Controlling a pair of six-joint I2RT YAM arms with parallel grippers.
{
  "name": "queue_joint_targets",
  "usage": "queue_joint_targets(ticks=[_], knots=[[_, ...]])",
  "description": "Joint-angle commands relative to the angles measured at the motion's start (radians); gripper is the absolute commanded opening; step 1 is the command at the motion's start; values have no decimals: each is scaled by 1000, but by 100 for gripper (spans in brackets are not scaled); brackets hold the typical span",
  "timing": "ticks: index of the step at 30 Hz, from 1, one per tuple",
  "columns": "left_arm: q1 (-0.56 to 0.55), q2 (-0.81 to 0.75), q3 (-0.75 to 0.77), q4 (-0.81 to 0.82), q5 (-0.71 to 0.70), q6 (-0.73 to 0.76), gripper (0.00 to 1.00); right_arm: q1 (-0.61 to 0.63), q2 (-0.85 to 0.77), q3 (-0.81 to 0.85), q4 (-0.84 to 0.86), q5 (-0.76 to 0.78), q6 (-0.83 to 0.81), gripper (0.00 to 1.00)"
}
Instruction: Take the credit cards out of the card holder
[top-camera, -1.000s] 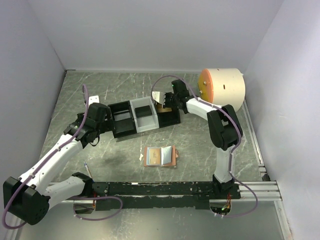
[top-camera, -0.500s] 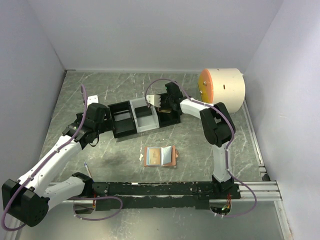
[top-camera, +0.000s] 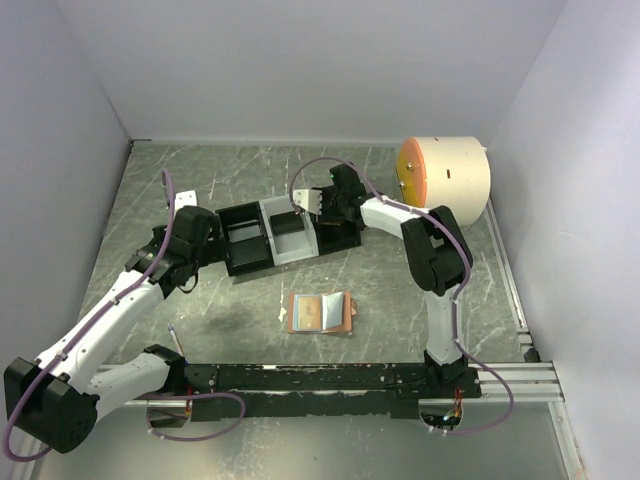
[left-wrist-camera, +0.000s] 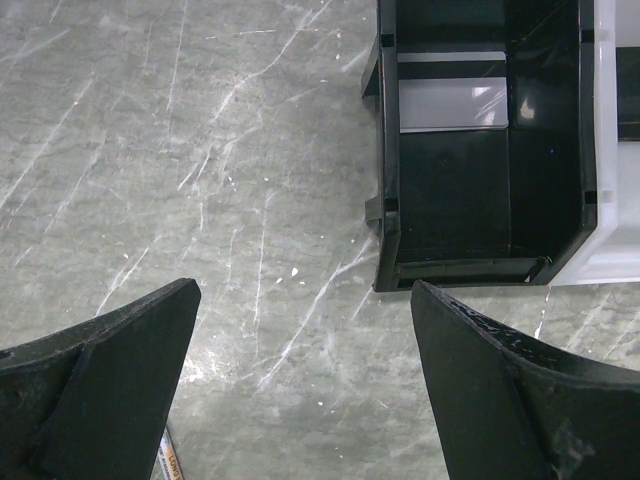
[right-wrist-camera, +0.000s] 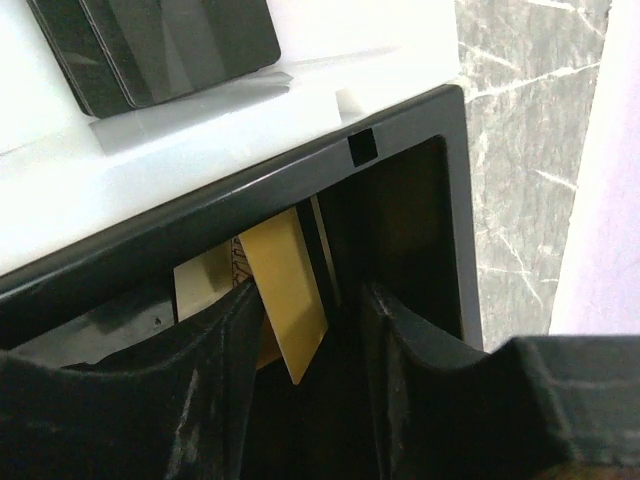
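A tan credit card (right-wrist-camera: 290, 300) stands on edge in the tray's (right-wrist-camera: 400, 110) end compartment, leaning on a finger of the right claw (top-camera: 322, 203), whose jaws stand part-way apart, seemingly not pinching it. Lifting away could drag it out. Dark cards (right-wrist-camera: 160, 50) lie in the white compartment. The card holder (top-camera: 320, 313) lies open on the surface (top-camera: 400, 290); the left claw (left-wrist-camera: 302, 320) gapes wide, empty, beside the tray.

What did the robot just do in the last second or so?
The right end effector lowered into the black end compartment of the tray and opened its jaws, releasing the tan card, which stands between them. The left end effector, open beside the tray, and the opened wallet on the table did not move.
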Motion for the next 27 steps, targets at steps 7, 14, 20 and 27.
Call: queue_joint_targets(ticks=[7, 14, 20, 27], knots=[[8, 8, 12, 1, -11, 10, 100, -9, -135, -3, -66, -86, 163, 50], [8, 10, 14, 0, -9, 10, 100, -25, -191, -28, -5, -43, 498, 46], [8, 5, 12, 0, -17, 8, 100, -42, -186, 54, -155, 100, 1180, 26], [8, 17, 13, 1, -11, 9, 100, -33, -164, 81, -287, 106, 1418, 10]])
